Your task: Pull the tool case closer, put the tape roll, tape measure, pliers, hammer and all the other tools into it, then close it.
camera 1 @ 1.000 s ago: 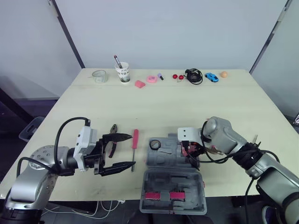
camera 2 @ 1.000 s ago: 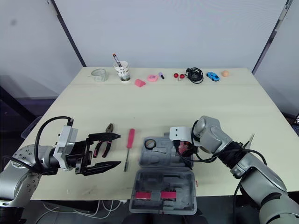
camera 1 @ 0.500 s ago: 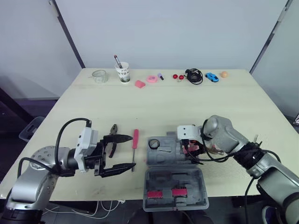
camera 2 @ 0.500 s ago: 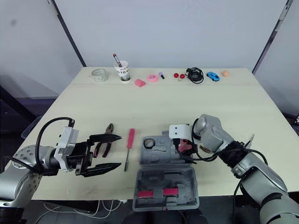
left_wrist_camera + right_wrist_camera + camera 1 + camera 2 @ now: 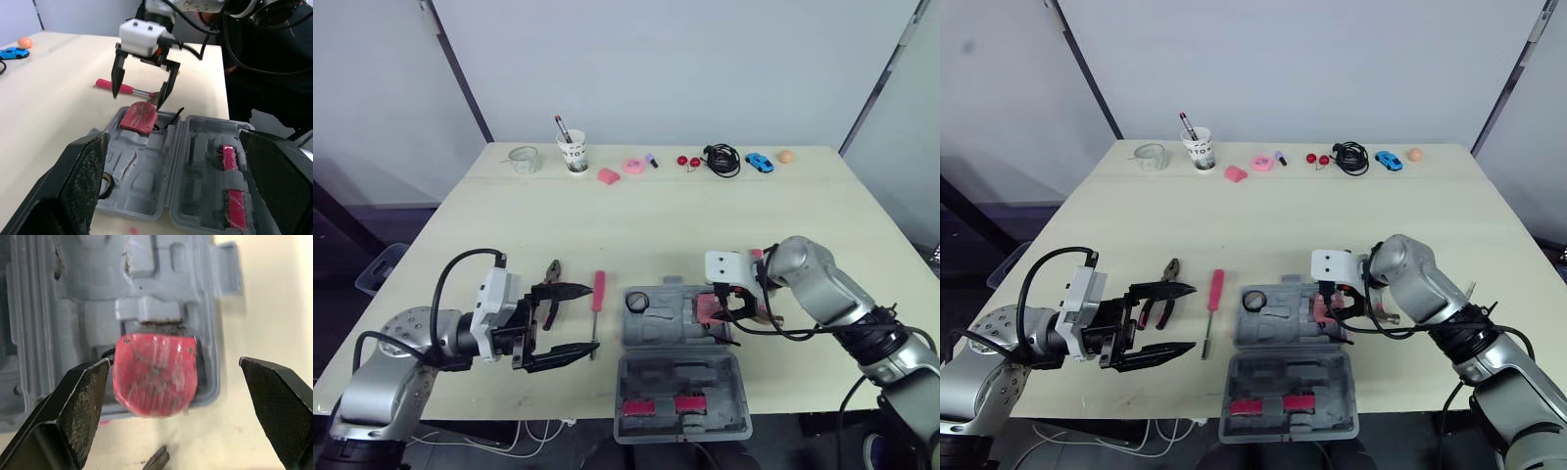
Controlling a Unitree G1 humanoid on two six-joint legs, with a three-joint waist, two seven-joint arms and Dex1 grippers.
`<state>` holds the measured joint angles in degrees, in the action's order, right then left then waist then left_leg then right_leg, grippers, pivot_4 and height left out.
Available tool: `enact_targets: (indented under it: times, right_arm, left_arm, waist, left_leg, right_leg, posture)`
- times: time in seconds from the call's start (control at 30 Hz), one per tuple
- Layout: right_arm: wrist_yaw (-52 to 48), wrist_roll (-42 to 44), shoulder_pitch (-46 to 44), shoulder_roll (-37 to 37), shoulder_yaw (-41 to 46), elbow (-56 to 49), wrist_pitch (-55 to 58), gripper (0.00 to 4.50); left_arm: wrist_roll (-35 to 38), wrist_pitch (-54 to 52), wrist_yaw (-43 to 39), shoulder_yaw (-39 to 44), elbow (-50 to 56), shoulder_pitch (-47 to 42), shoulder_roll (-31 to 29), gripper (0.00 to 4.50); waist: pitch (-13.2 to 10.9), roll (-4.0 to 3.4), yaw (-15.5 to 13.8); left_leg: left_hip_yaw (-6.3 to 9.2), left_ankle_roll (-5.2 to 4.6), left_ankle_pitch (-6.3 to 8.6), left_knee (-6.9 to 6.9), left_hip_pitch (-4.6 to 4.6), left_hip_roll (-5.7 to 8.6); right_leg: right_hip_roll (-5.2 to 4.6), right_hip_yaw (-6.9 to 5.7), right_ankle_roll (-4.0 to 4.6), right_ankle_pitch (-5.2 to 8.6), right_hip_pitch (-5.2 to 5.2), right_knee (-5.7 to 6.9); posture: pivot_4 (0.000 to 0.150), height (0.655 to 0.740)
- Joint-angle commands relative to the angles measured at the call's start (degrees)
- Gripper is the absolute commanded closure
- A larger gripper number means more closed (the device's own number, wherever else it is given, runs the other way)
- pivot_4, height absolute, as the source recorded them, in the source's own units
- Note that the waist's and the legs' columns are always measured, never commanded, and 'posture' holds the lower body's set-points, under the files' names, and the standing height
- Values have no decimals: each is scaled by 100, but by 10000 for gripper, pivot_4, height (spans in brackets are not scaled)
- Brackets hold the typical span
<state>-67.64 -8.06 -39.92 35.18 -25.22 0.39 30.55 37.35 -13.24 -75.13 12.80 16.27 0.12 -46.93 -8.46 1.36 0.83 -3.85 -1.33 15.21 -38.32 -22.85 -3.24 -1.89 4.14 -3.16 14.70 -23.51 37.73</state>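
Over the open tool case [image 5: 675,367], the right end effector [image 5: 137,101] lifts away open, leaving the tape measure [image 5: 155,373] seated in the tray, another tool packed, as the open left end effector [image 5: 592,316] hovers by the pliers [image 5: 550,294].

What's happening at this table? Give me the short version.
The robot is packing tools into the open tool case. Its right hand hangs open just above the red tape measure, which sits in a compartment of the case. The tape roll is in the case too. The left hand is open beside the pliers and screwdriver, both on the table left of the case. The hammer lies on the table next to the case.
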Motion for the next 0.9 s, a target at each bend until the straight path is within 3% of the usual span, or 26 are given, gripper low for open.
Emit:
enact_targets:
  times: [0.03, 0.13, 0.2, 0.23, 0.3, 0.57, 0.9]
  right_arm:
    - [288, 715, 423, -163, 888, -131, -519, 229]
    - [526, 1166, 981, -335, 1432, 0, -1052, 229]
    - [647, 1356, 1199, -473, 1626, 59, -1327, 6569]
    - [692, 1397, 1303, -514, 1662, 75, -1462, 7595]
    - [753, 1454, 1469, -554, 1679, 120, -1584, 15294]
    - [1006, 2032, 1914, -1121, 2075, 706, -2682, 15294]
    - [922, 2179, 2074, -1313, 2165, 1751, -3625, 15294]
  left_arm:
    - [23, 95, -57, 36, 16, -40, 13, 0]
    - [39, 76, -72, 61, 18, -24, 3, 0]
    - [46, 66, -78, 65, 19, -22, -2, 0]
    - [47, 62, -82, 64, 16, -26, -4, 0]
    - [52, 42, -82, 55, 21, -51, -5, 0]
    - [53, 6, -120, 47, -5, -111, -21, 0]
    - [44, -8, -107, 50, 3, -139, -12, 0]
  waist:
    - [1, 1, 1]
    - [2, 4, 1]
    - [2, 3, 1]
    - [0, 2, 3]
    - [1, 2, 14]
    - [1, 3, 12]
    - [1, 2, 13]
  left_leg:
    - [2, 0, 0, 0, 0, 0]
    - [2, 0, 0, 2, 0, 0]
    - [1, 0, 0, 2, -1, 0]
    - [1, 0, 0, 2, -1, 0]
    - [0, 0, 0, 1, 1, 0]
    - [2, 0, 0, 2, 2, -1]
    - [2, 0, 0, 1, 3, -1]
  right_leg:
    - [0, 0, 0, 0, 1, 0]
    - [1, 0, -3, -2, 2, -2]
    - [0, 0, -3, -2, 2, -2]
    - [0, 0, -3, -2, 2, -2]
    - [1, 1, -3, -2, 3, 0]
    - [2, 2, -4, -2, 3, 0]
    - [2, 2, -4, -2, 3, 1]
  posture:
    - [1500, 7400]
    - [1500, 7400]
    - [1500, 7400]
    - [1500, 7400]
    - [1500, 7400]
    - [1500, 7400]
    - [1500, 7400]
